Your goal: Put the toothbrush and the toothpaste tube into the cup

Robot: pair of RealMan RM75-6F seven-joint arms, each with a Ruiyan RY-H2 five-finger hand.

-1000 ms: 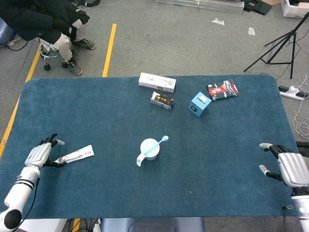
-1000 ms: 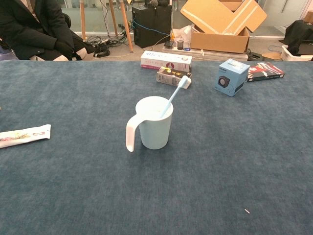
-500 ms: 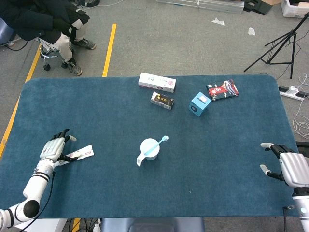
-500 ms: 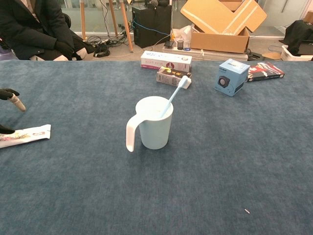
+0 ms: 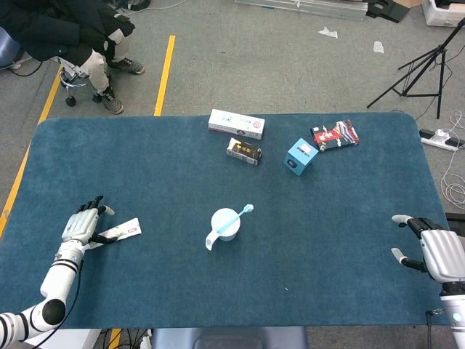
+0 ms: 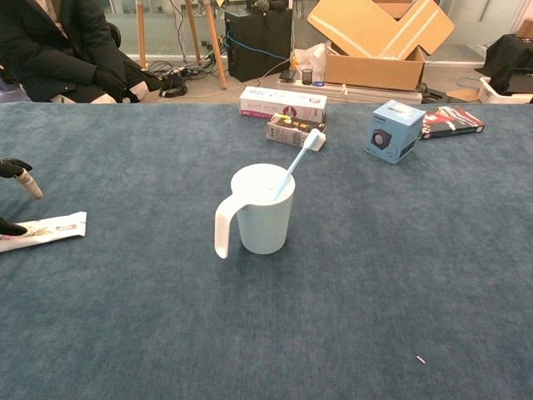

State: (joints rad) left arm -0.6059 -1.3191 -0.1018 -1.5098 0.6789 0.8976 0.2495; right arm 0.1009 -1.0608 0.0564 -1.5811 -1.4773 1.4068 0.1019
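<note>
The pale blue cup (image 5: 224,224) stands upright mid-table with its handle toward the near left; the chest view shows the cup (image 6: 263,212) too. The light blue toothbrush (image 5: 240,214) leans inside it, head (image 6: 314,139) up and to the right. Flat on the cloth at the left lies the white toothpaste tube (image 5: 120,233), and its cap end is cut off by the chest view's edge (image 6: 46,231). My left hand (image 5: 83,222) hovers over the tube's left end with fingers spread, one dark fingertip (image 6: 8,225) touching the tube. My right hand (image 5: 436,251) hovers open at the table's right edge.
At the far side lie a white box (image 5: 236,124), a small dark box (image 5: 243,151), a blue cube box (image 5: 300,156) and a red-and-black packet (image 5: 335,135). A seated person (image 5: 65,33) is beyond the far left corner. The blue cloth table (image 5: 327,240) ends close behind both hands.
My left hand has slid right and forward from beside the tube's end to over it, fingers now showing at the chest view's left edge. Cup, toothbrush and right hand have not moved.
</note>
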